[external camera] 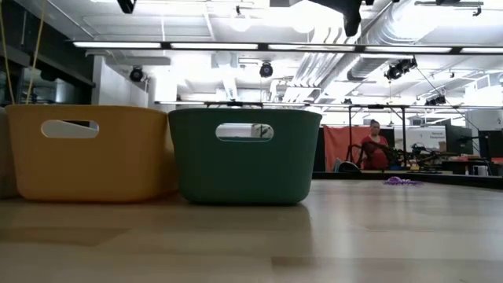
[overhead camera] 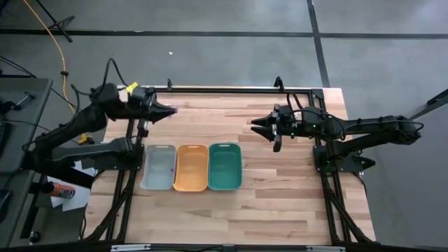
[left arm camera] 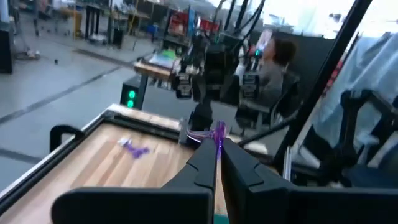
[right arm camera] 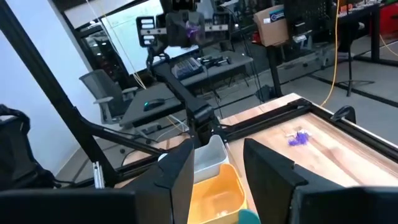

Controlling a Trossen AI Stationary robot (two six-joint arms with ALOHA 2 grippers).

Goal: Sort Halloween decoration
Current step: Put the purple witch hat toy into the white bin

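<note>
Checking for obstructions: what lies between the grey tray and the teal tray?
The orange plastic tray sits between the grey tray and the teal tray, side by side, shown in the high view.

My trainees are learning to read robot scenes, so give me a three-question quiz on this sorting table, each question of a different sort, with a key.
1. True or false: the left tool is shut on a purple piece.
2. Multiple choice: which tray lies between the other two? A. grey tray B. orange tray C. teal tray
3. Fill in: the right tool hangs above the table with its fingers ____.

Key: 1. True; the left wrist view shows purple strands pinched at the fingertips, while another purple piece lies on the wooden table. 2. B. 3. Open, with nothing between them.
</note>
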